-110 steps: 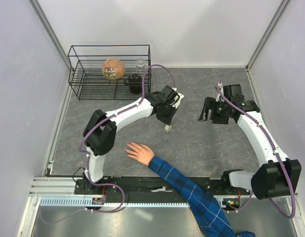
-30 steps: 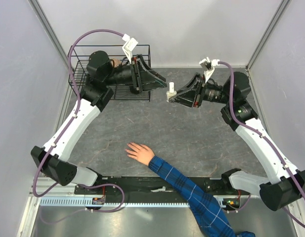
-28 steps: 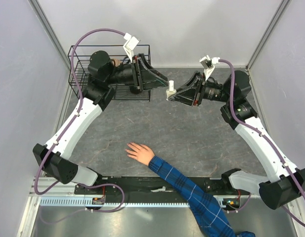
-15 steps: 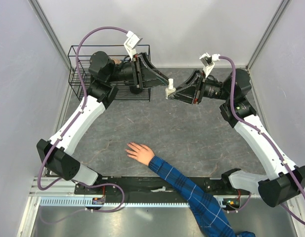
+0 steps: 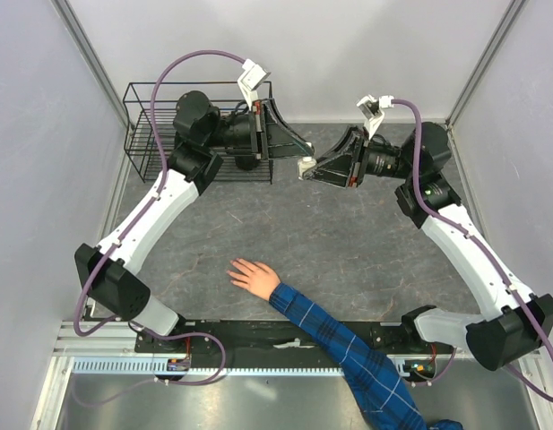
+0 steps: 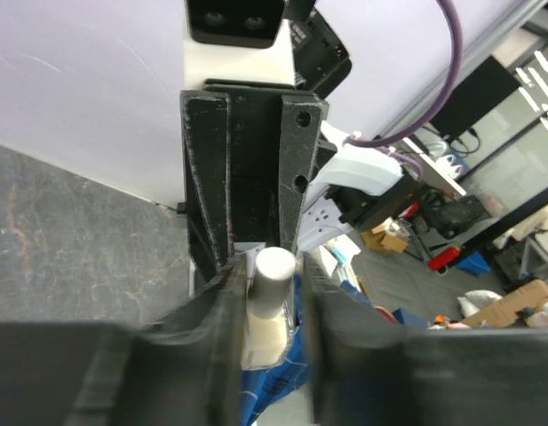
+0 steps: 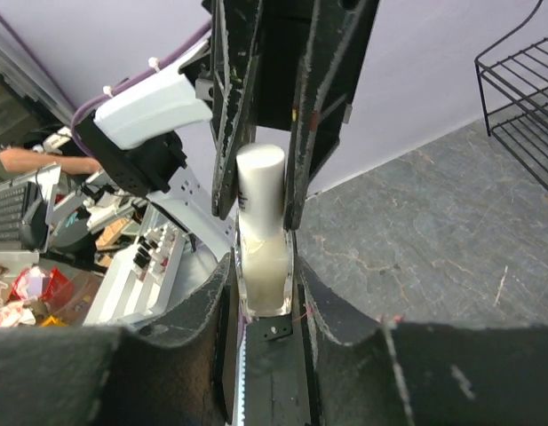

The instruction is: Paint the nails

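Top external view: at the near edge a blue plaid sleeve (image 5: 348, 354) reaches in from the lower right. A bare hand (image 5: 256, 277) lies flat on the grey table (image 5: 366, 260), fingers spread toward the left. The nails (image 5: 233, 266) are at its fingertips, too small to make out. Open tabletop lies all round the hand, which is well apart from both grippers.

Farther back, both arms arch up and inward, meeting above the table's rear middle. The right gripper (image 5: 308, 172) is clamped on a small bottle (image 7: 265, 271), held off the surface. The left gripper (image 5: 300, 152) comes from the opposite side, its fingers close on either side of the white cap (image 7: 259, 182); whether they press on it I cannot tell.

Behind the left arm a black wire basket (image 5: 142, 148) sits in the rear left corner, against pale walls (image 5: 366, 54).
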### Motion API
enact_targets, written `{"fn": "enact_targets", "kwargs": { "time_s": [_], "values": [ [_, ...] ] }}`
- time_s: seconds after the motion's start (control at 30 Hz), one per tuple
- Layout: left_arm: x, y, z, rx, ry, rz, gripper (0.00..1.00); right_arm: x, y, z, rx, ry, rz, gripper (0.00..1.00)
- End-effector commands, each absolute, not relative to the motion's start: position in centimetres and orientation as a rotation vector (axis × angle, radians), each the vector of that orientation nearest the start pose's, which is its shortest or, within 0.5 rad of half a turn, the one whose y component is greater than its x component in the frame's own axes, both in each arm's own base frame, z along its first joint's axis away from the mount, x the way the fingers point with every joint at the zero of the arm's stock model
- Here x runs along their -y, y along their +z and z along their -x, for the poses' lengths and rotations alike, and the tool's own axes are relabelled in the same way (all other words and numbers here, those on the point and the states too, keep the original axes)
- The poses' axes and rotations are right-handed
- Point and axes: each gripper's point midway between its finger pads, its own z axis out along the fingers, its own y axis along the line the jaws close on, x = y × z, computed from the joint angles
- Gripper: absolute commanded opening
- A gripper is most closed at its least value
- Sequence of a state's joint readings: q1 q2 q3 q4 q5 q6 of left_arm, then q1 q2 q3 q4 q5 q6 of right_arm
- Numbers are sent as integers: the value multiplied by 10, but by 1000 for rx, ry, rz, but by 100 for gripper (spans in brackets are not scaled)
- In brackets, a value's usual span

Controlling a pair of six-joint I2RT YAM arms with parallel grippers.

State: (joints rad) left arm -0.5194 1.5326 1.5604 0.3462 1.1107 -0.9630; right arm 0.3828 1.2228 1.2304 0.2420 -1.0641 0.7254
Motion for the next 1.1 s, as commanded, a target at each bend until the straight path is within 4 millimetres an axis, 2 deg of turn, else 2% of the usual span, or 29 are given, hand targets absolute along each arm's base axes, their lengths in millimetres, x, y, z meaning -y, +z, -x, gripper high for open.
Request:
{"fn": "enact_targets", "kwargs": {
  "time_s": [0.0, 0.03, 0.07, 0.1, 0.13, 0.17, 0.2, 0.23, 0.27, 0.3, 0.33, 0.37, 0.4, 0.43, 0.47, 0.53, 0.57, 0.63, 0.67, 0.7, 0.73, 0.77, 0.8, 0.83, 0.87, 0.93, 1.0, 1.03, 1.07],
  "values": [
    [332, 485, -236, -1456, -1739, -844, 2, -272, 449, -229, -1410, 1485, 799, 0],
    [332, 486, -239, -1465, -1696, -818, 2, -271, 457, -240, -1403, 1410, 748, 0],
    [331, 484, -244, -1441, -1596, -822, 2, -274, 446, -243, -1447, 1346, 757, 0],
    [329, 485, -249, -1486, -1508, -733, 2, -276, 442, -248, -1469, 1291, 746, 0],
    [328, 481, -254, -1480, -1401, -727, 2, -285, 453, -241, -1452, 1251, 768, 0],
    [328, 481, -267, -1506, -1295, -626, 2, -281, 434, -264, -1552, 1074, 694, 0],
    [327, 481, -269, -1513, -1247, -604, 2, -282, 433, -266, -1566, 1001, 687, 0],
    [324, 472, -270, -1559, -1177, -594, 2, -297, 443, -249, -1543, 966, 715, 0],
    [323, 480, -275, -1564, -1071, -505, 2, -283, 437, -272, -1596, 756, 585, 0],
    [324, 479, -276, -1575, -1023, -494, 2, -284, 440, -271, -1578, 668, 604, 0],
    [325, 473, -277, -1597, -961, -505, 2, -295, 445, -255, -1566, 606, 614, 0],
    [328, 481, -275, -1590, -906, -464, 2, -288, 444, -264, -1585, 472, 546, 0],
    [330, 482, -274, -1590, -893, -466, 2, -289, 448, -263, -1561, 389, 576, 0],
    [334, 474, -275, -1621, -883, -476, 2, -298, 446, -252, -1558, 373, 600, 0],
    [334, 481, -274, -1618, -883, -464, 2, -298, 446, -252, -1558, 352, 595, 0],
    [335, 481, -272, -1624, -886, -480, 2, -300, 449, -250, -1543, 372, 598, 0],
    [332, 485, -268, -1620, -901, -487, 8, -301, 450, -248, -1535, 384, 610, 0],
    [328, 492, -259, -1593, -943, -532, 32, -310, 452, -240, -1501, 438, 674, 0],
    [322, 502, -250, -1554, -1000, -570, 53, -308, 455, -236, -1487, 463, 680, 0],
    [319, 505, -245, -1539, -1057, -588, 56, -317, 449, -226, -1473, 536, 748, 0],
    [316, 509, -240, -1521, -1111, -613, 57, -313, 448, -232, -1483, 584, 744, 0],
    [306, 515, -235, -1483, -1175, -655, 60, -311, 448, -229, -1477, 636, 763, 0],
    [303, 517, -231, -1487, -1245, -658, 61, -314, 439, -224, -1469, 736, 842, 0],
    [297, 513, -225, -1477, -1325, -725, 63, -312, 441, -220, -1463, 791, 843, 0],
    [295, 517, -223, -1458, -1362, -743, 97, -311, 441, -216, -1452, 837, 869, 0],
    [289, 513, -213, -1463, -1471, -799, 97, -305, 444, -210, -1444, 949, 883, 0],
    [287, 524, -201, -1391, -1534, -850, 96, -298, 446, -213, -1436, 1000, 892, 0],
    [286, 517, -197, -1394, -1571, -881, 95, -302, 446, -203, -1419, 1076, 944, 0],
    [286, 521, -192, -1390, -1621, -877, 95, -302, 449, -201, -1421, 1113, 946, 0]
  ]
}}
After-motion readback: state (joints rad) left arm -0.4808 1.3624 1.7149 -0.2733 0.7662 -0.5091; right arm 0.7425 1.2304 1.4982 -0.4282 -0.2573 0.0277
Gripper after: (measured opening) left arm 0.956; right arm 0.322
